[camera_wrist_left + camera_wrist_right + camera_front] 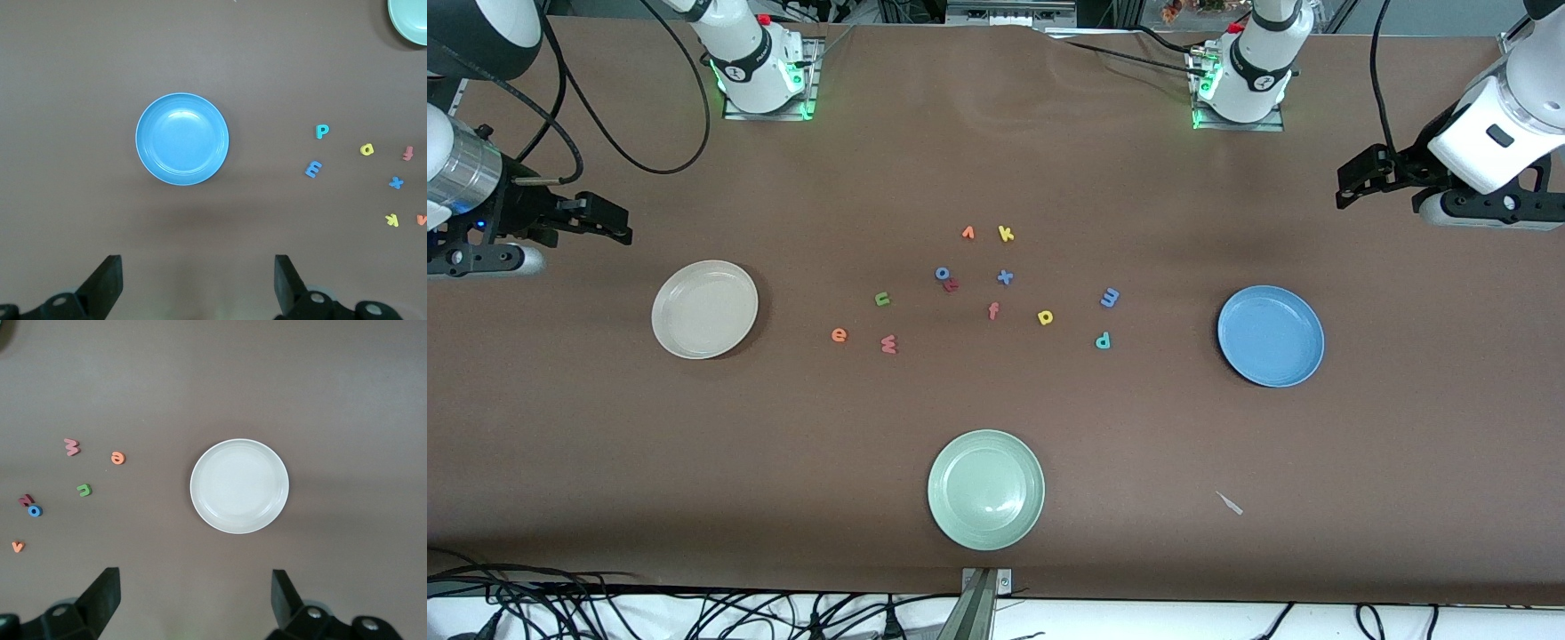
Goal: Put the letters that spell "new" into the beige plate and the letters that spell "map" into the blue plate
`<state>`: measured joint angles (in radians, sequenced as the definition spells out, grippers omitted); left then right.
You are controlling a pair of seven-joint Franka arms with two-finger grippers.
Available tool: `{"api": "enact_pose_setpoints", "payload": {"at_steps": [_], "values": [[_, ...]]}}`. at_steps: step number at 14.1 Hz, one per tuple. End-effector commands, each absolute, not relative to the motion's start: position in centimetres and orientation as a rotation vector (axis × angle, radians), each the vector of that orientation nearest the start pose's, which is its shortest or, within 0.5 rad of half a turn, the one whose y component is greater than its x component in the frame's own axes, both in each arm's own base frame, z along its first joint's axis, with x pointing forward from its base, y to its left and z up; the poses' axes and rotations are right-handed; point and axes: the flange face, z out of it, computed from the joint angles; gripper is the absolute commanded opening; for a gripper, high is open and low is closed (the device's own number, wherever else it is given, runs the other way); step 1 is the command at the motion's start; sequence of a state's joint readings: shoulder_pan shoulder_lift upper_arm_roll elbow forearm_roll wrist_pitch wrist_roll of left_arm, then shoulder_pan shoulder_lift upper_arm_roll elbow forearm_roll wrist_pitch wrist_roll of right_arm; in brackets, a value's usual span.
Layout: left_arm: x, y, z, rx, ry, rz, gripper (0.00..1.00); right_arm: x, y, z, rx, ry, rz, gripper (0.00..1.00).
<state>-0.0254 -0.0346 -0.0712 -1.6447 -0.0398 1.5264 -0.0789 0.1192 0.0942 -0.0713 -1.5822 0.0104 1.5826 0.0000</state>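
Observation:
The beige plate (704, 309) (239, 486) lies empty toward the right arm's end. Beside it on the table are the green n (882, 299) (84, 490), orange e (839, 335) (117, 458) and pinkish w (888, 344) (71, 447). The blue plate (1270, 336) (182, 139) lies empty toward the left arm's end, with the blue m (1110, 298) (313, 169), yellow a (1046, 317) (367, 149) and teal p (1103, 340) (322, 131) beside it. My right gripper (609, 222) (195, 597) hangs open and empty over bare table by the beige plate. My left gripper (1356, 182) (198, 280) hangs open and empty by the blue plate.
A pale green plate (985, 489) sits nearest the front camera. Other letters lie mid-table: orange v (967, 233), yellow k (1006, 234), blue o (942, 273) touching a red letter (951, 284), blue x (1005, 277), red-orange f (993, 310). A small pale scrap (1230, 503) lies near the front edge.

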Motion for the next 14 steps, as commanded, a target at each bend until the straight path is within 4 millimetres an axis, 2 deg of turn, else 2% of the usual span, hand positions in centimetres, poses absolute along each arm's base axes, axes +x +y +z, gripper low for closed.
{"api": "enact_pose_setpoints", "payload": {"at_steps": [1,6,8,10,12,13,14], "values": [[53.0,-5.8,60.8,-3.145,0.031,0.125,1.00,57.8,2.9,56.8,-3.142,-0.062,0.147,1.00],[53.1,-5.8,60.6,-3.144,0.029,0.129,1.00,58.2,3.0,56.3,-3.133,-0.061,0.149,1.00],[53.1,-5.8,60.6,-3.116,0.038,0.122,1.00,58.7,3.2,55.3,-3.134,-0.066,0.168,1.00],[52.9,-6.8,60.7,-3.105,0.069,0.117,1.00,59.2,4.4,53.5,-3.137,-0.124,0.216,1.00],[53.0,-6.9,60.6,-3.106,0.064,0.117,1.00,60.0,7.4,50.9,-3.135,-0.201,0.279,1.00],[53.1,-6.8,60.6,-3.106,0.062,0.115,1.00,60.2,8.0,50.5,-3.136,-0.216,0.267,1.00],[53.1,-6.8,60.6,-3.106,0.062,0.115,1.00,60.8,8.5,49.2,-3.128,-0.218,0.272,1.00]]}}
